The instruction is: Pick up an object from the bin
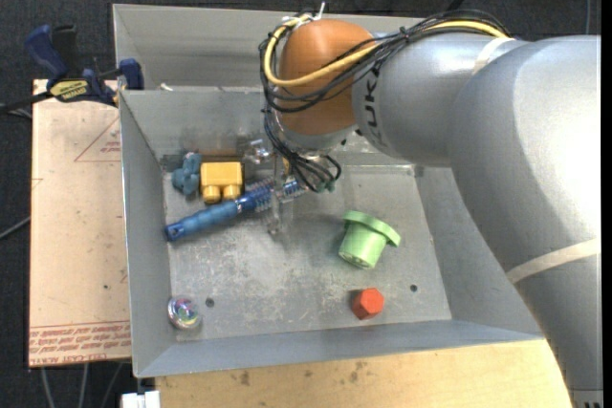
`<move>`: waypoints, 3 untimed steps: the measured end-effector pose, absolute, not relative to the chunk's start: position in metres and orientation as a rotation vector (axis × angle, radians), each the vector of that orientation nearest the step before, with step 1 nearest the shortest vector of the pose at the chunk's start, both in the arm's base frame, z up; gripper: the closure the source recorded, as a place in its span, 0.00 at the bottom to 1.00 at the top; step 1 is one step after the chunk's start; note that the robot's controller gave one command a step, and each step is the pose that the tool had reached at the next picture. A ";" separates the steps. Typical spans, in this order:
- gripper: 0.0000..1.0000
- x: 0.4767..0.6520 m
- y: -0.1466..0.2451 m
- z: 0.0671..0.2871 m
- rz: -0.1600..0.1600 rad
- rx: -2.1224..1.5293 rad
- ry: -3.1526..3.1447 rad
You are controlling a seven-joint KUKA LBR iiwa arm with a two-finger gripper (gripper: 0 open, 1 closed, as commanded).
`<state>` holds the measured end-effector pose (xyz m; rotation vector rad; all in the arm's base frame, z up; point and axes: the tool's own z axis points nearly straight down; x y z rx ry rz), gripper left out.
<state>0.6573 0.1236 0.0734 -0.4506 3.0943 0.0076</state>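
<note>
- Blue rod-shaped tool [215,215] lies aslant on the floor of the bin [287,287], left of centre. Its lower end points to the left wall, and its ribbed upper end reaches up to the hand [277,204].
- You see the hand low over that ribbed end, right at it. You cannot tell whether it is open or closed, nor whether it has the tool.
- Just above the tool sits a yellow block [221,179]. A small blue-grey piece [185,175] lies against the block's left side.
- To the hand's right lies a green flanged cylinder [363,241], well apart from it. A small red block [367,303] is nearer the front wall.
- A shiny silver ball [183,311] rests in the front left corner.
- You can read the letters "UKA" on the silver arm [459,100], running down its shell.
- The arm comes in from the right and bends down into the bin. Its orange cover [320,72], ringed with yellow and black cables, sits above the hand.
</note>
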 end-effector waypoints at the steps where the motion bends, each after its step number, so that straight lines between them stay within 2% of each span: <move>1: 0.00 0.658 0.051 0.070 -0.002 -0.893 3.009; 2: 1.00 0.657 0.054 0.070 0.002 -0.897 3.008; 3: 1.00 0.659 0.054 0.123 0.000 -0.893 3.004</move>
